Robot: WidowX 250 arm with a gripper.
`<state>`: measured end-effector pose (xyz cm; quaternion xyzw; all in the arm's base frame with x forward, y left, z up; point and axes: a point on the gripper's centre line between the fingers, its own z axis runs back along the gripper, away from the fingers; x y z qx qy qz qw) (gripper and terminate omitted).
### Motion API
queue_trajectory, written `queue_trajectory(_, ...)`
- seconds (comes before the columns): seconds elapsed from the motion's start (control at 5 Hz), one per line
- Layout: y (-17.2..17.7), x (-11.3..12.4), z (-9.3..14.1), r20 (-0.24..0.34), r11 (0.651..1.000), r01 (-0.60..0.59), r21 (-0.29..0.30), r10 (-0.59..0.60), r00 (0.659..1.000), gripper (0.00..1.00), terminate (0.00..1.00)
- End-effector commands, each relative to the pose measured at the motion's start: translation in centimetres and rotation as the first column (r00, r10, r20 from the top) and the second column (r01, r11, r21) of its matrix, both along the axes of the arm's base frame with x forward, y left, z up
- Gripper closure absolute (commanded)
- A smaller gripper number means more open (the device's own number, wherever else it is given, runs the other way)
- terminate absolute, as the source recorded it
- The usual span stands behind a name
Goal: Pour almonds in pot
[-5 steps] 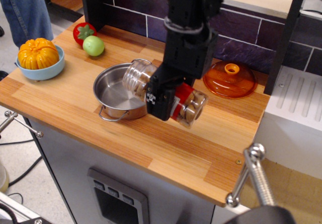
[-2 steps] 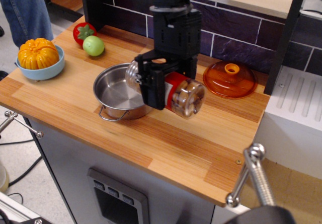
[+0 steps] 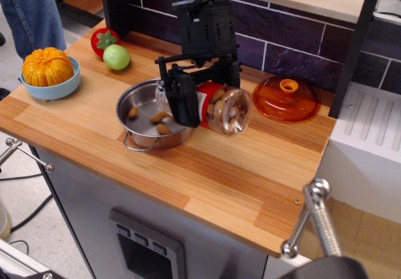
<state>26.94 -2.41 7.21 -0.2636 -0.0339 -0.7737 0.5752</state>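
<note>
My black gripper (image 3: 195, 97) is shut on a clear plastic jar (image 3: 219, 108) with a red and white label. The jar lies on its side, its mouth over the pot's right part and its bottom pointing right. Tan almonds (image 3: 227, 115) show inside the jar. The shiny steel pot (image 3: 134, 126) with two loop handles stands on the wooden counter, left of the jar. A few almonds (image 3: 160, 121) lie on the pot's bottom. The jar's mouth is partly hidden by my fingers.
An orange translucent lid (image 3: 286, 98) lies to the right by the purple tiled wall. A light-blue bowl (image 3: 51, 86) with an orange pumpkin sits at far left. A red pepper (image 3: 103, 39) and green fruit (image 3: 116, 56) lie behind the pot. A person stands at top left.
The arm has shifted left and risen slightly, tilting the jar's mouth further over the pot. Almonds have dropped into the pot, which was bare before.
</note>
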Motion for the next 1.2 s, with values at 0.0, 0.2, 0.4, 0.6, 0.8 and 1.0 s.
queue_trajectory(0.0,1.0,0.7,2.0,-0.002,0.99,0.032,-0.137,-0.033,0.999,1.0,0.0)
queue_trajectory(0.2,1.3,1.3,2.4,0.0,0.985,0.032,-0.168,-0.033,0.999,1.0,0.0)
queue_trajectory(0.4,1.6,1.7,3.1,-0.035,0.971,0.042,-0.237,-0.052,0.998,1.0,0.0)
queue_trajectory(0.6,1.5,0.5,3.3,-0.055,0.952,0.071,-0.299,-0.092,0.994,1.0,0.0)
queue_trajectory(0.8,1.3,0.2,3.0,-0.081,0.939,0.061,-0.338,-0.093,0.992,1.0,0.0)
queue_trajectory(1.0,1.0,-0.4,3.0,-0.1,0.928,0.066,-0.366,-0.109,0.989,1.0,1.0)
